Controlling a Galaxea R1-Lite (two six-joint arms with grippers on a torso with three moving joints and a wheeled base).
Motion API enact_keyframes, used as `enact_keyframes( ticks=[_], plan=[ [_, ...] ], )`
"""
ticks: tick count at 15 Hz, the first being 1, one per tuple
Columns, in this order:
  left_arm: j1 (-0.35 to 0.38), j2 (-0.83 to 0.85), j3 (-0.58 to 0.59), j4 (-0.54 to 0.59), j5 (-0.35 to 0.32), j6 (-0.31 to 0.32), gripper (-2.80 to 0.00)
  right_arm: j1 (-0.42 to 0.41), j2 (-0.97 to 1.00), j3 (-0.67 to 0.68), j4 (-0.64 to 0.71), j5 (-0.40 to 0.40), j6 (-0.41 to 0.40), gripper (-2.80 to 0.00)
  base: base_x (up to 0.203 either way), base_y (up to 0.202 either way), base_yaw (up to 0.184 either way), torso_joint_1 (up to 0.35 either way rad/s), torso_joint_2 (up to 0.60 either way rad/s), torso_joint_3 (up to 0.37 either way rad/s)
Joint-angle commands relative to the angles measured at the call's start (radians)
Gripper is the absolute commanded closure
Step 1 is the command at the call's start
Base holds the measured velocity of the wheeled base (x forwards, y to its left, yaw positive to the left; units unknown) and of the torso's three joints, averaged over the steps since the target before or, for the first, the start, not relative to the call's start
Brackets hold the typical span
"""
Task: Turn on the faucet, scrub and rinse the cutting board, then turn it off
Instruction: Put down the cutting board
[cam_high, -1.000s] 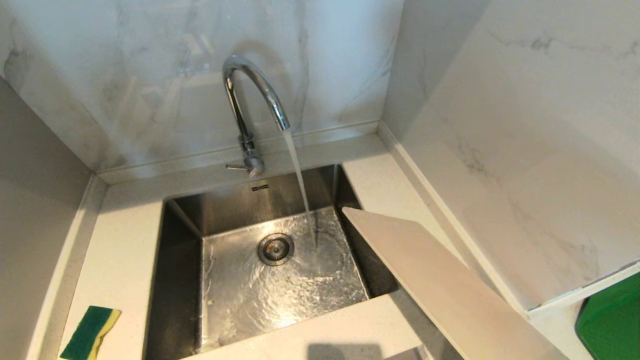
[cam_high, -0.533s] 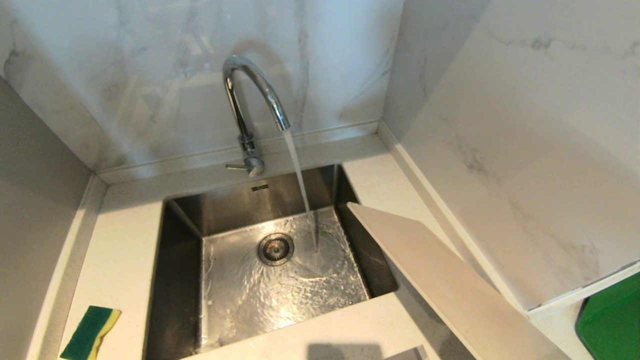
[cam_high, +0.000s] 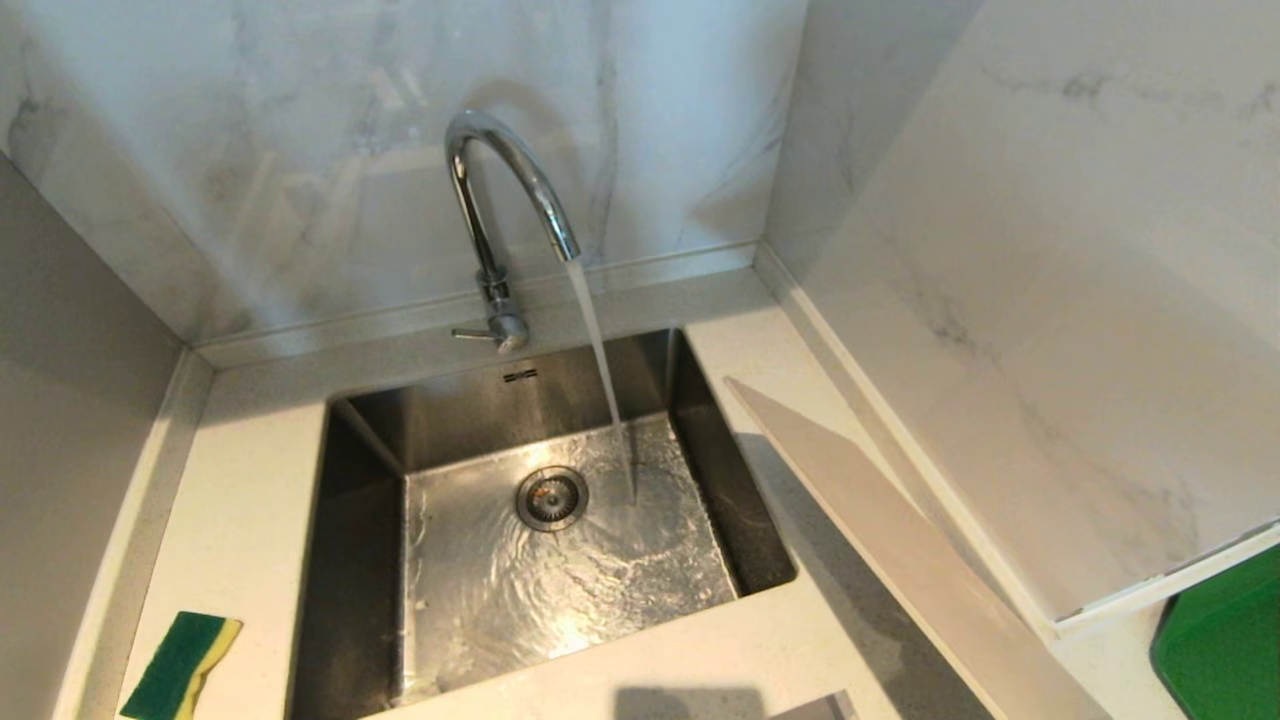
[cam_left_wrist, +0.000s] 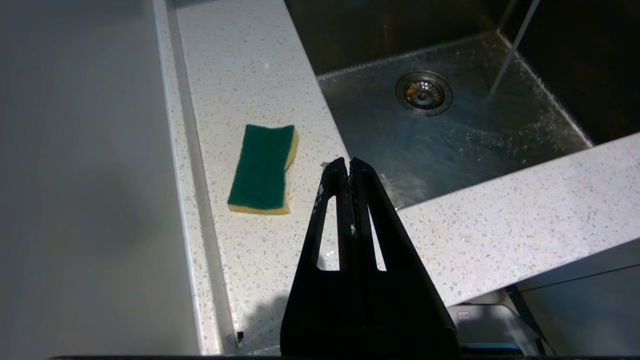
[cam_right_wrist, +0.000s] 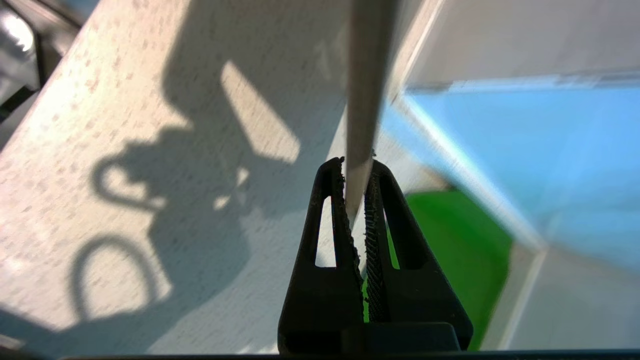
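Note:
The chrome faucet (cam_high: 500, 190) stands behind the steel sink (cam_high: 365, 440) and runs a stream of water (cam_high: 600, 360) into the basin. The cream cutting board (cam_high: 890, 540) hangs tilted on edge over the counter right of the sink, clear of the stream. My right gripper (cam_right_wrist: 356, 167) is shut on the board's edge (cam_right_wrist: 365, 75); it is out of the head view. My left gripper (cam_left_wrist: 348, 162) is shut and empty, hovering over the counter's front left beside the green-and-yellow sponge (cam_left_wrist: 263, 173).
The sponge (cam_high: 180, 665) lies on the counter at the front left of the sink. A green flat board (cam_high: 1225, 640) lies at the far right in front of a low wall edge. Marble walls close in the back and the right.
The cutting board has swung right, out from over the sink's right part, and turned more on edge. The water keeps running and the left arm has not moved.

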Motion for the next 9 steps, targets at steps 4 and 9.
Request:
enact_keyframes(
  ticks=[4, 9],
  plan=[
    [0.0, 0.001, 0.0, 0.0, 0.0, 0.0, 0.0, -0.007, 0.008, -0.005, 0.008, 0.005, -0.002, 0.0, 0.0, 0.0, 0.0, 0.0, 0.0, 0.0],
    [0.0, 0.001, 0.0, 0.001, 0.0, 0.0, 0.0, -0.032, 0.039, -0.007, 0.012, 0.005, -0.004, 0.0, 0.0, 0.0, 0.0, 0.0, 0.0, 0.0]
  ],
)
